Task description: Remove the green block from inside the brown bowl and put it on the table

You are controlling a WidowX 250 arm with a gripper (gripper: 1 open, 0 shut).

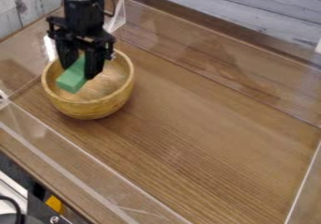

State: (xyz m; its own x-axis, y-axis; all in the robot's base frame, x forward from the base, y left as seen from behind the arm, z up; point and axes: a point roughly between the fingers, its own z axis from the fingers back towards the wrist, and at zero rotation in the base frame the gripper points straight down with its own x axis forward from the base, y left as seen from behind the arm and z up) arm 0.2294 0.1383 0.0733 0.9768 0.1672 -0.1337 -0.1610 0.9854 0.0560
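The gripper (pixel 78 67) points straight down and is clamped on the green block (pixel 71 77). The block hangs tilted inside the brown bowl (pixel 90 100), which stands on the table (pixel 213 125).

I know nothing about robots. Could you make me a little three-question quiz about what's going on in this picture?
1. True or false: the green block lies flat on the bottom of the brown bowl.
2. What holds the block? A) the gripper B) a human hand C) nothing
3. Fill in: the bowl stands on the ____.

Key: 1 false, it is held between the fingers, inside the bowl. 2 A. 3 table.
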